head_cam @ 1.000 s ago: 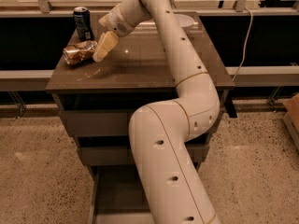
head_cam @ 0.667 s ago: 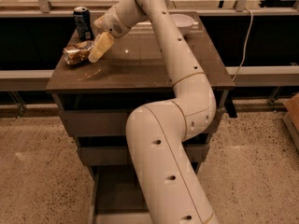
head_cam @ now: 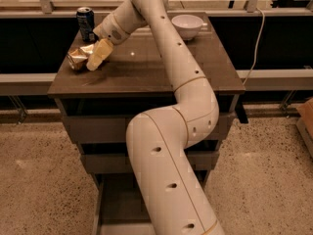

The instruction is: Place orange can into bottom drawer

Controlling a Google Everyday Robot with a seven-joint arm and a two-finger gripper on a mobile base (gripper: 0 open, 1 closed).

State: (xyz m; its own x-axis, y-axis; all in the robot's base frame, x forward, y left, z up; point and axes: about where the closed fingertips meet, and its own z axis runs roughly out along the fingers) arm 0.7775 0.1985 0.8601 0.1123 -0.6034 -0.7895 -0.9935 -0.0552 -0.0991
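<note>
Pincer [head_cam: 95,61], cream-coloured and at the end of the white jointed arm [head_cam: 168,180], points down and to the left over the near left part of the dark brown wooden tabletop [head_cam: 146,70]. Its tip is right against the crumpled, shiny orange-tan and silver drink can [head_cam: 77,58]. The pincer is apart, not clamped on that can.

The orange can lies on the tabletop near the left edge, just to the left of the pincer's tip. Behind it, near the far left corner, a smooth dark blue can [head_cam: 85,23] stands upright, apart from the dented one. A round white bowl [head_cam: 187,26] sits toward the far right of the same surface, well away from both cans.

Below the tabletop the grey-brown cabinet shows its drawers stacked one under another. The lowest, a wide shallow tray [head_cam: 97,207], is pulled out toward the camera above the speckled floor [head_cam: 39,180]. The arm's thick lower segment stands in front of the tray's right side and hides it.
</note>
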